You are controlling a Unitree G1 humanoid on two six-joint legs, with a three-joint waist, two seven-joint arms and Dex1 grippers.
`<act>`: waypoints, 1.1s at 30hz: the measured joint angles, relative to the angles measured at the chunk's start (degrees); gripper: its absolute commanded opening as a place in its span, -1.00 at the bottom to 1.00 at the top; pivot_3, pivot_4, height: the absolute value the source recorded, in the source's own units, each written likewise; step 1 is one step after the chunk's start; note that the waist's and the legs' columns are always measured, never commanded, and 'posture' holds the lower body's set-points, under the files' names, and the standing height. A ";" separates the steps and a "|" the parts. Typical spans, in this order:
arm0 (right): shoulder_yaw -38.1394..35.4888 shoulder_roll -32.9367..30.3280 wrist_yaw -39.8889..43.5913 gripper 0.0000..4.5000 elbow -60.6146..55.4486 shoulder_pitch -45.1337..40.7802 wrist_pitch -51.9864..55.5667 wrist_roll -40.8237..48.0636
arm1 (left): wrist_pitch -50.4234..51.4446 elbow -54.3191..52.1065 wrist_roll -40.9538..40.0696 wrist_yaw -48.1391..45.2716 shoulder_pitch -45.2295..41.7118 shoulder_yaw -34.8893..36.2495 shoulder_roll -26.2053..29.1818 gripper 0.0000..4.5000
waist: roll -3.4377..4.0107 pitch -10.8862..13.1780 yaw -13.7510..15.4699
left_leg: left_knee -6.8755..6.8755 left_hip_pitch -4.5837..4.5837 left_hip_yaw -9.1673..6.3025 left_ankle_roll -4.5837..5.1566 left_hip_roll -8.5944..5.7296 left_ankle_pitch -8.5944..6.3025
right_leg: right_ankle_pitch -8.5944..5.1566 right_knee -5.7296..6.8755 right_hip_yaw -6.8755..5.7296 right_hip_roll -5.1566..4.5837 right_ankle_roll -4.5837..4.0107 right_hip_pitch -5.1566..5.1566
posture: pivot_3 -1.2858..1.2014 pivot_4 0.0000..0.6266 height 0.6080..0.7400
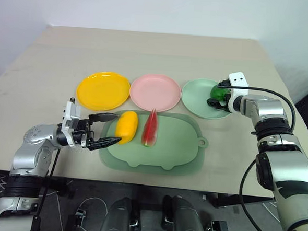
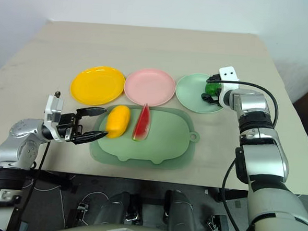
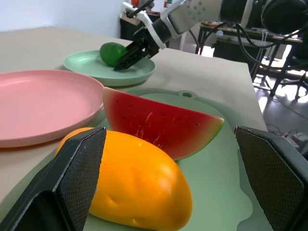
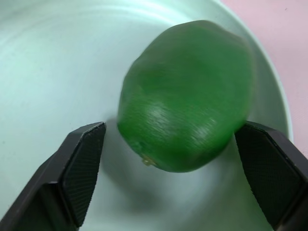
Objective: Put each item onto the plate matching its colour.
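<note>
from the head views, the right gripper [image 1: 216,96] is over the pale mint green round plate [image 1: 194,99], jaws apart around the round glossy green lime [image 1: 217,91]; i judge this drop as just finished. the left gripper [image 1: 105,129], jaws apart, waits beside the oblong yellow mango [image 1: 126,126] on the pale green pig-shaped mat [image 1: 178,148].

in the left wrist view, the red watermelon wedge with green rind [image 3: 159,122] lies behind the mango. next, close on the mango for the yellow-orange plate [image 1: 103,90].

in the right wrist view, the lime lies on the plate.

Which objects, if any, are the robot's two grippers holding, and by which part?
Nothing is held. The right gripper stands open around the lime on the green plate; the left gripper is open beside the mango.
</note>
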 measured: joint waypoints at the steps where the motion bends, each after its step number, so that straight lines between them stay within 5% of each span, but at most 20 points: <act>1: 0.00 -0.12 0.48 0.98 -1.15 0.00 1.02 -0.15 | 0.10 -0.01 0.00 0.00 0.16 0.01 0.03 1.00 | 0.01 0.00 -0.01 | 0.00 0.00 0.00 0.00 0.00 0.00 | 0.00 0.02 0.00 0.00 0.00 -0.02 | 0.03 -0.52 0.33; 5: -0.23 -1.32 1.95 0.98 -9.51 0.26 7.77 -0.09 | 0.20 -0.06 -0.01 -0.05 0.23 0.04 0.14 1.00 | 0.02 0.01 0.03 | 0.01 -0.03 0.00 -0.01 0.00 0.00 | 0.00 0.04 0.00 -0.03 -0.01 -0.06 | 0.03 -0.52 0.33; 11: -5.66 -4.13 1.17 0.98 -33.33 2.20 32.21 4.87 | 0.19 0.02 -0.02 -0.24 0.27 0.34 1.00 1.00 | 0.01 0.00 0.21 | 0.04 -0.40 -0.06 -0.04 0.00 -0.02 | 0.01 0.04 0.00 -0.09 -0.03 -0.43 | 0.03 -0.52 0.33; 16: -12.15 1.56 -1.62 0.98 -47.89 2.31 51.33 11.19 | 0.07 0.04 -0.01 -0.16 0.37 0.42 0.96 1.00 | 0.01 0.00 -0.11 | 0.04 -0.40 -0.07 -0.07 0.02 -0.02 | 0.03 0.09 0.00 -0.09 -0.05 -0.47 | 0.03 -0.52 0.33; 24: -12.49 13.52 -21.06 0.98 -49.86 2.27 54.94 29.75 | -0.39 0.17 0.04 0.40 1.02 0.43 0.28 1.00 | 0.00 -0.01 0.11 | 0.04 -0.46 -0.06 -0.15 -0.05 -0.06 | 0.03 0.08 0.00 -0.10 -0.06 -0.47 | 0.03 -0.52 0.33; 33: -9.32 15.05 -53.01 0.98 -37.33 1.48 54.93 68.11 | -1.33 0.59 0.09 0.41 1.02 0.43 -0.02 1.00 | -0.01 -0.02 -0.07 | 0.06 -0.44 -0.04 -0.02 -0.04 0.02 | 0.04 0.11 0.00 -0.04 -0.06 -0.44 | 0.03 -0.52 0.33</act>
